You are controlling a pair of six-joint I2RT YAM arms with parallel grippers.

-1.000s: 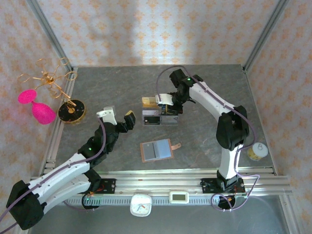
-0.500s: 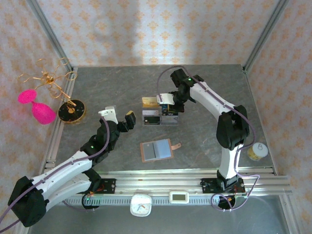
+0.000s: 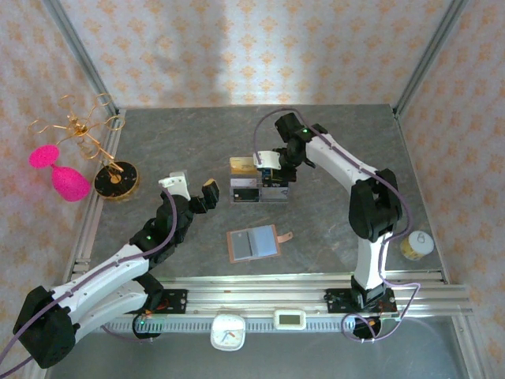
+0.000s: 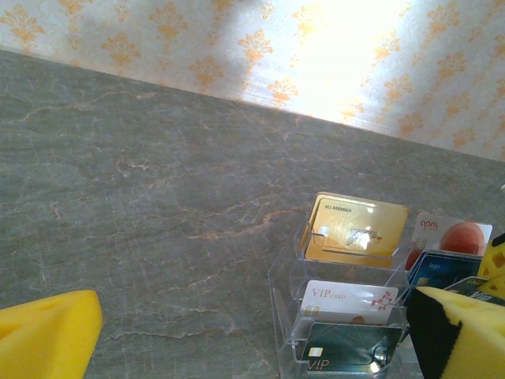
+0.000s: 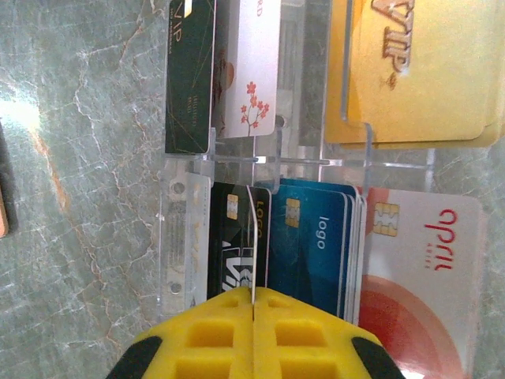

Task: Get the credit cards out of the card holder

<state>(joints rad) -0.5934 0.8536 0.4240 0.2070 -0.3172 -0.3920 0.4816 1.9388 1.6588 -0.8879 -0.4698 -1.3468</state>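
Note:
The card holder (image 3: 254,244), a pinkish-tan booklet, lies open on the table with its bluish-grey sleeves up and its snap tab to the right. My right gripper (image 3: 272,163) hangs over the clear acrylic stand (image 3: 257,184). Its yellow fingers (image 5: 253,290) are shut on a thin credit card (image 5: 254,237), seen edge-on between a black card (image 5: 229,237) and blue cards (image 5: 316,245). Gold (image 4: 357,229), white (image 4: 347,300) and dark (image 4: 347,347) cards stand in the stand's tiers. My left gripper (image 3: 193,189) is open, left of the stand, with nothing between its fingers (image 4: 47,332).
A gold wire rack with a pink glass (image 3: 63,162) and a dark round base (image 3: 116,180) stand at the left edge. A small yellow-and-white jar (image 3: 416,245) sits at the right edge. A white timer (image 3: 230,332) is on the front rail.
The left arm has edged slightly forward, gripper still open. The right gripper has barely moved over the stand with the card pinched.

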